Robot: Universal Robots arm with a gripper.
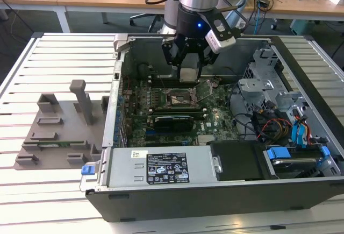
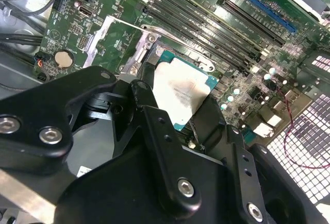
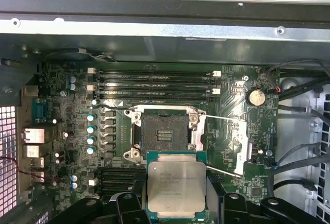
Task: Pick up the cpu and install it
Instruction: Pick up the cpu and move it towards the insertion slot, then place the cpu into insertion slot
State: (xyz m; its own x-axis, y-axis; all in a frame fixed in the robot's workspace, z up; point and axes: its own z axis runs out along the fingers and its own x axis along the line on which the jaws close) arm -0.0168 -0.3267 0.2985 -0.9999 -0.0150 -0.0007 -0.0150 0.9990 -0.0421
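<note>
Black fingers [image 3: 129, 208] of the gripper [image 3: 178, 211] pinch the cpu [image 3: 176, 185] by two opposite edges, holding it in the air above the motherboard [image 3: 247, 126], close to the socket [image 3: 164, 134]. That socket lies empty, its load plate [image 3: 242, 141] swung aside. A tilted or off-square descent could bend socket pins, and a loose grip could drop the chip. Beyond, the open computer case [image 1: 215, 204] holds memory slots [image 3: 154, 80] and cables [image 1: 274, 126].

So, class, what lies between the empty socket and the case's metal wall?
Long black memory slots lie side by side between the socket and the wall, in the first wrist view.
</note>
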